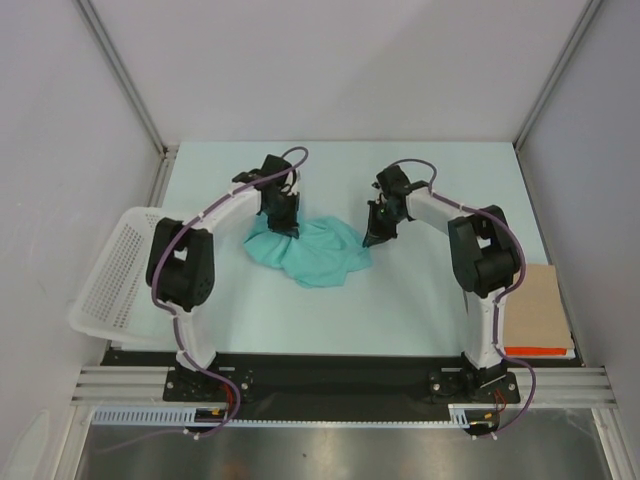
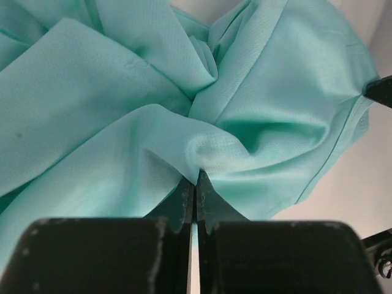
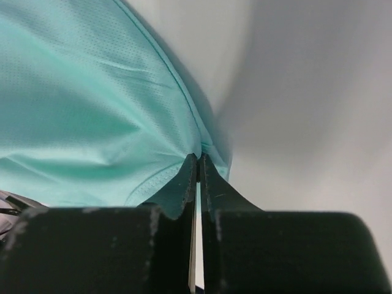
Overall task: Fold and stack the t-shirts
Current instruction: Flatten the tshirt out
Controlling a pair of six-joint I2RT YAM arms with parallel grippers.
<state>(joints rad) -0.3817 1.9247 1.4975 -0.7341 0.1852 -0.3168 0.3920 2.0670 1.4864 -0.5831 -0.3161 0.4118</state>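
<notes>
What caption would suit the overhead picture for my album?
Left gripper and right gripper pinch opposite sides of a crumpled teal t-shirt, between a white basket and a cardboard sheet.

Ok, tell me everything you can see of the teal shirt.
The shirt is plain mint-teal, a thin, finely perforated knit with a stitched hem. It lies crumpled in a heap on the table, not folded. The left gripper is shut on a fold at its left side; the right gripper pinches its right hem edge.
</notes>
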